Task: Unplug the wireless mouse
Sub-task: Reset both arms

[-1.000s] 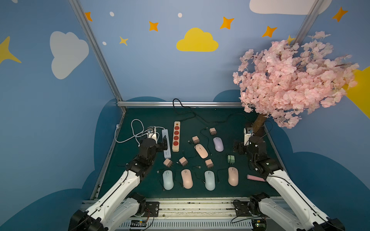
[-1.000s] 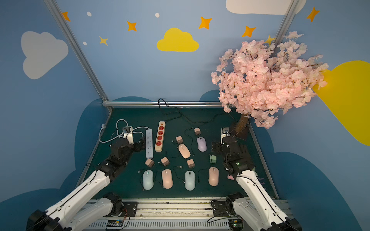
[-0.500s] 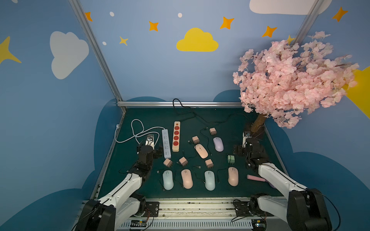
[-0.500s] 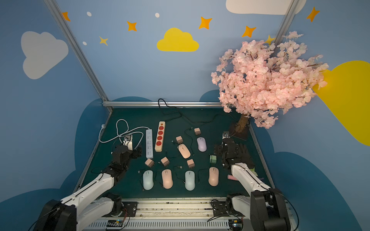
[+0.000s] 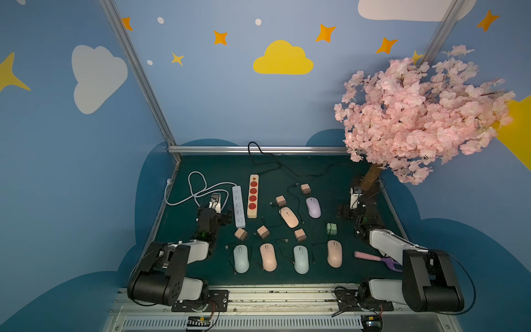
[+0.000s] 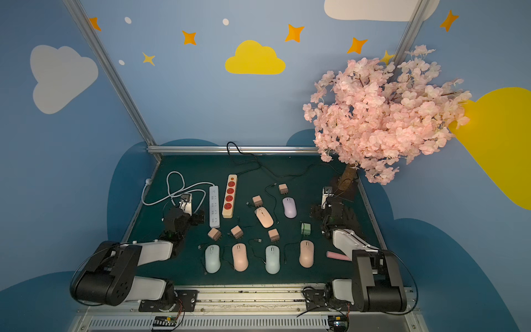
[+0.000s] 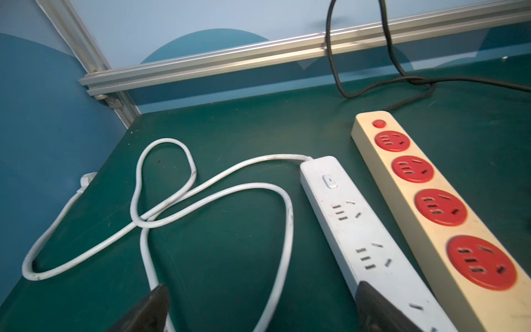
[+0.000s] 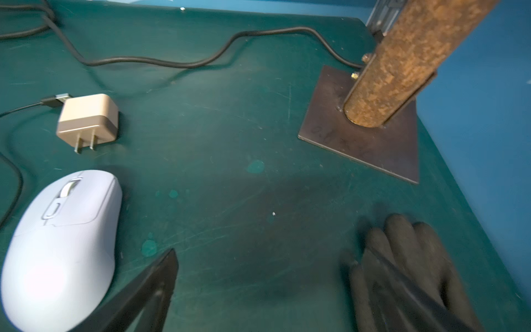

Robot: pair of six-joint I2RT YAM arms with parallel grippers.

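Note:
Several wireless mice lie on the green table (image 5: 330,178), each with a thin black cable nearby: a lilac one (image 5: 313,207) (image 8: 60,247), a tilted pink one (image 5: 288,217), and a front row of pale blue (image 5: 240,258) and pink (image 5: 268,257) ones. Small chargers (image 5: 280,200) lie loose among them. One beige charger (image 8: 86,120) has a bare USB plug lying at its back. My left gripper (image 5: 222,215) (image 7: 261,287) is open over the white cable, beside the white power strip (image 7: 353,224). My right gripper (image 5: 355,211) (image 8: 271,253) is open over bare table, right of the lilac mouse.
A beige strip with red sockets (image 5: 253,195) lies beside the white one; all visible sockets are empty. The blossom tree's trunk (image 8: 402,57) and base plate stand at the back right. A black glove (image 8: 402,258) lies under my right finger. A pink-handled tool (image 5: 370,256) lies at the front right.
Both arms have folded down and back toward the front rail, with the elbows now at the table's front. Both grippers stayed open. Nothing on the table moved.

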